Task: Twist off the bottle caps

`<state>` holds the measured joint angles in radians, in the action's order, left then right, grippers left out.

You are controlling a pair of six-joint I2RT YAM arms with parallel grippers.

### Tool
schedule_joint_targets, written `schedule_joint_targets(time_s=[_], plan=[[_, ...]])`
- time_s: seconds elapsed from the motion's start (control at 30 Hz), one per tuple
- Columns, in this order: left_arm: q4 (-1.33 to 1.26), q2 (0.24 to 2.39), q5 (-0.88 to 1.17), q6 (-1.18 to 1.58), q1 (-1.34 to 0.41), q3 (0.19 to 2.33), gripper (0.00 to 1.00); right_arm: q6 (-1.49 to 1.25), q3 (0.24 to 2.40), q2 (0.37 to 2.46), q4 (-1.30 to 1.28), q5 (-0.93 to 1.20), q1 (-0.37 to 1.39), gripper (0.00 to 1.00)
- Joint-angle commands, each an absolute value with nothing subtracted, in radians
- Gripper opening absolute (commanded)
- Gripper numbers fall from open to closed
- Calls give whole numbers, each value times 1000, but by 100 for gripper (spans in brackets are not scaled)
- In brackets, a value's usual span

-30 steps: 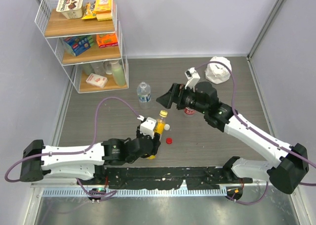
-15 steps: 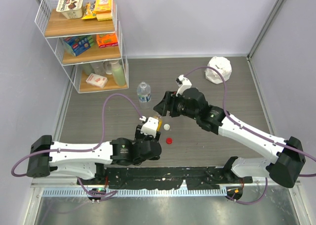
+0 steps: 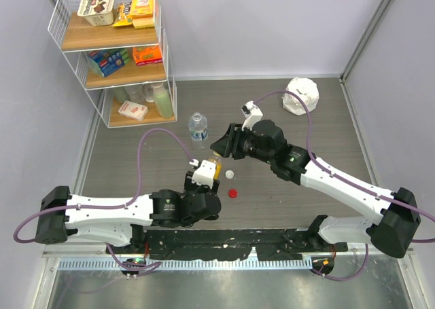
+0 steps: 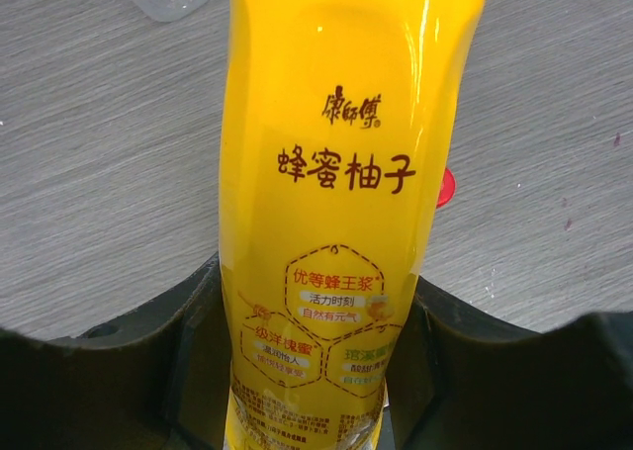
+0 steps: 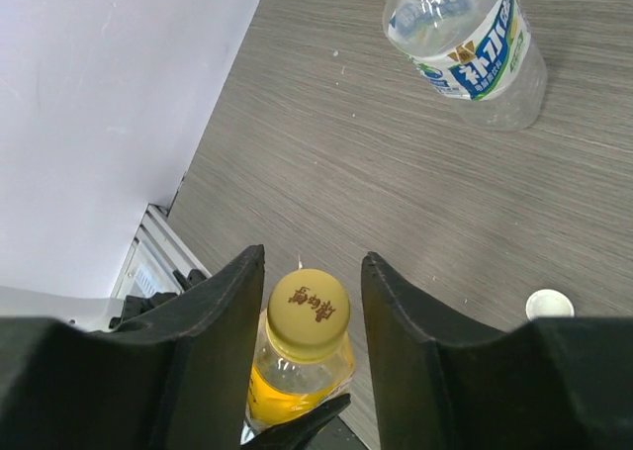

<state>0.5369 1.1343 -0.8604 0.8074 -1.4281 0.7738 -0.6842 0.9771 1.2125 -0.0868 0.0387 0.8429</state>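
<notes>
Left tool [image 4: 316, 371] clenched on yellow bottle [image 4: 336, 173], mid-surface [image 3: 109, 159], toward the near edge. Right tool [image 5: 312, 272] partly closed, fingers straddling its yellow cap [image 5: 309, 314]. White cap [image 5: 549, 304] and red cap [image 3: 232, 193] lie loose nearby.

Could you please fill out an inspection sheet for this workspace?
Surface: grey wood-grain table, no spills seen.
Job's things: yellow plastic bottle, yellow screw cap on; clear bottle with blue-white label, upright; white round cap and red round cap loose on table.
Clutter: white crumpled object, far right.
Hands: left hand shut on yellow bottle; right hand partly closed, straddling its cap.
Cables: purple cable looping above each arm.
Surroundings: white wire rack holding food packets, far left.
</notes>
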Motion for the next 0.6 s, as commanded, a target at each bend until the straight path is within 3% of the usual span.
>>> schedule_joint_targets(time_s=[0.0, 0.17, 0.27, 0.43, 0.57], plan=[[529, 1114, -928, 841, -1433, 792, 0, -693, 976, 1204, -31, 72, 844, 53], [534, 1124, -919, 838, -1434, 801, 0, -712, 960, 1215, -5, 75, 842, 51], [543, 1124, -919, 839, -1436, 805, 0, -713, 953, 1210, 28, 71, 842, 37], [542, 1121, -914, 836, -1434, 808, 0, -712, 937, 1192, 54, 74, 842, 3], [535, 1114, -879, 815, -1434, 819, 0, -703, 904, 1155, 110, 78, 844, 2]])
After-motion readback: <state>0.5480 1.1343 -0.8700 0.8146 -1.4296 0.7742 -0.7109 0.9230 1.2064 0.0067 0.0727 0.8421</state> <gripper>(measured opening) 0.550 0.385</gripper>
